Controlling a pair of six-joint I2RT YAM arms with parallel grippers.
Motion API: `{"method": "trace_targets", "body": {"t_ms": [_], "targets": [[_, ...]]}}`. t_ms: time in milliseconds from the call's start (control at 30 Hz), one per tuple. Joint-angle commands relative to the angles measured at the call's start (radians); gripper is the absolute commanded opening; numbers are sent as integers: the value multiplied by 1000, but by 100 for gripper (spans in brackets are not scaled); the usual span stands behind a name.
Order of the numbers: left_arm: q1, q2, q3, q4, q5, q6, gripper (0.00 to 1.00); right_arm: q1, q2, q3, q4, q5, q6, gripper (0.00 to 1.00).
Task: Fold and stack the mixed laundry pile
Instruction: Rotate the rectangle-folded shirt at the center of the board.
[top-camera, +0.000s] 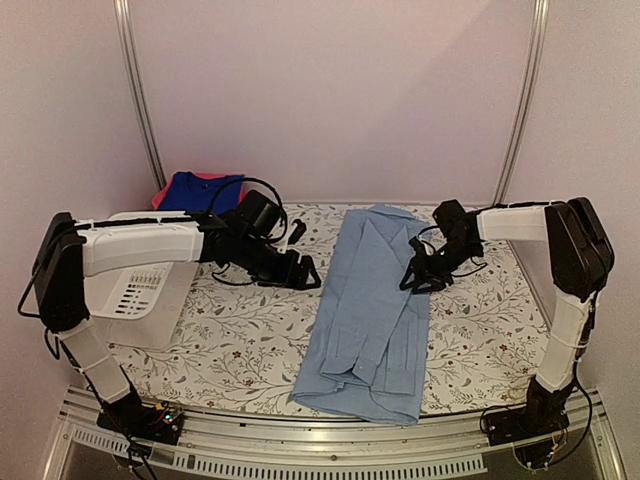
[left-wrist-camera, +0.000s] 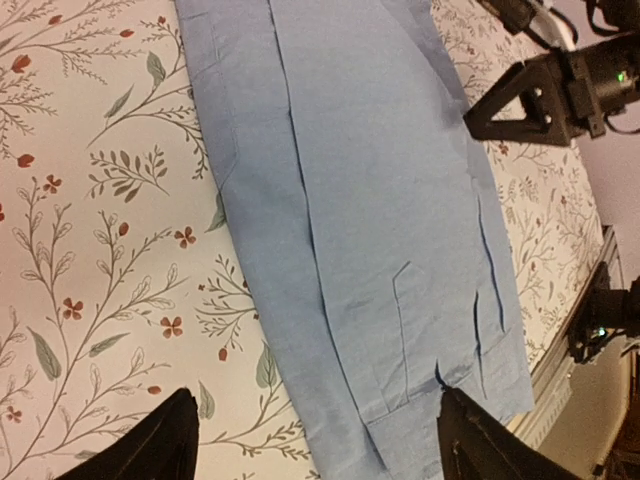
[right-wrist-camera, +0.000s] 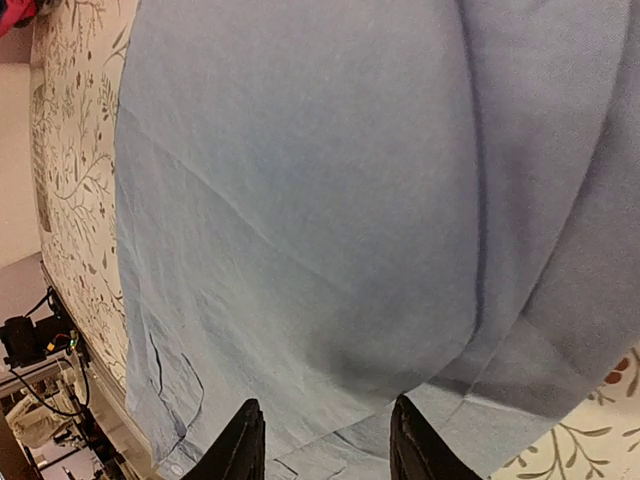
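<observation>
A large pale-blue button shirt (top-camera: 370, 310) lies folded into a long strip down the middle of the floral table; it crosses the left wrist view (left-wrist-camera: 380, 200) and fills the right wrist view (right-wrist-camera: 300, 200). A royal-blue garment (top-camera: 203, 190) lies on a pink-red one (top-camera: 160, 195) at the back left. My left gripper (top-camera: 305, 272) is open and empty, just left of the shirt's left edge; in its own view (left-wrist-camera: 320, 450) it spans that edge. My right gripper (top-camera: 420, 278) is open and empty over the shirt's right edge; in its own view (right-wrist-camera: 325, 445) it is above the cloth.
A white slotted plastic basket (top-camera: 135, 285) sits at the left, under my left arm. The floral tablecloth (top-camera: 250, 340) lies bare on both sides of the shirt. The table's front edge (top-camera: 330, 445) is a metal rail; pale walls close the back.
</observation>
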Motion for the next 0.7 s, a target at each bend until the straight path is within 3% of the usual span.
{"method": "trace_targets", "body": {"t_ms": [0, 433, 667], "targets": [[48, 50, -16, 81, 12, -67, 80, 42, 20, -43, 37, 18, -15, 41], [190, 93, -35, 84, 11, -55, 75, 73, 346, 257, 61, 3, 8, 31], [217, 81, -24, 121, 23, -26, 82, 57, 355, 367, 18, 22, -12, 39]]}}
